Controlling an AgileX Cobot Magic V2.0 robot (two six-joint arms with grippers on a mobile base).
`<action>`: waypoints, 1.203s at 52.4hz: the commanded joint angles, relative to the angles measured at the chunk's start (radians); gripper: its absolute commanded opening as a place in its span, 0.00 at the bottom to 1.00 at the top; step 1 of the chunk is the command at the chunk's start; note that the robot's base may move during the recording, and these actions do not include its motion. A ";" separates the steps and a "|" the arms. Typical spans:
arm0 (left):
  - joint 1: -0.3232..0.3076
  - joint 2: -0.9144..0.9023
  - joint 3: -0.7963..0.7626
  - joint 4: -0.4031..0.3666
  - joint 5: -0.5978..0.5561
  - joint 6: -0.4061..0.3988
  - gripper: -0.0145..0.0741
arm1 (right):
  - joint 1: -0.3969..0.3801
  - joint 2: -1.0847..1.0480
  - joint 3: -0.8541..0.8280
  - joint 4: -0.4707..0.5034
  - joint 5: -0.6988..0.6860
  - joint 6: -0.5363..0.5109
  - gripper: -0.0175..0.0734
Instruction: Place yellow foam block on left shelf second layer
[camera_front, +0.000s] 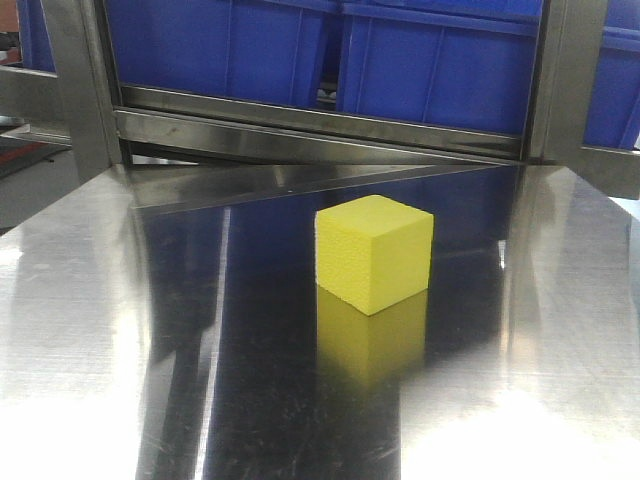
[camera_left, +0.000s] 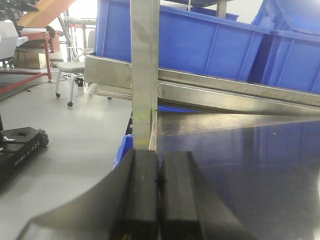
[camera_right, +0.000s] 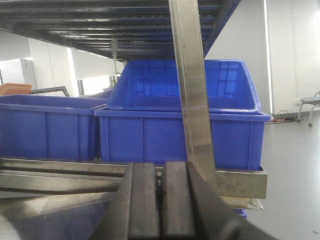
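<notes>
The yellow foam block (camera_front: 373, 252) sat on the steel tabletop (camera_front: 90, 330) (blue bins (camera_front: 430, 60) far behind it). The left gripper (camera_left: 159, 176) and right gripper (camera_right: 161, 184) were both closed on nothing.

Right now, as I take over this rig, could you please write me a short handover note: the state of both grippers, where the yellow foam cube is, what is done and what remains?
Left gripper: shut, holding nothing.
Right gripper: shut, holding nothing.
Bright yellow foam cube: stands flat on the shiny steel surface, in front of the blue plastic bins. Neither gripper touches it, and neither wrist view shows it.
Done: cannot tell. The pictures do not show whether this surface is the left shelf's second layer.
Left: if it is not, probably grasp the cube and place it there.
</notes>
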 joint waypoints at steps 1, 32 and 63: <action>-0.004 0.004 0.024 0.000 -0.081 -0.002 0.32 | -0.004 -0.021 -0.023 0.002 -0.090 -0.004 0.23; -0.004 0.004 0.024 0.000 -0.081 -0.002 0.32 | -0.004 -0.021 -0.023 0.002 -0.092 -0.004 0.23; -0.004 0.004 0.024 0.000 -0.081 -0.002 0.32 | -0.004 0.091 -0.397 -0.013 0.224 -0.003 0.23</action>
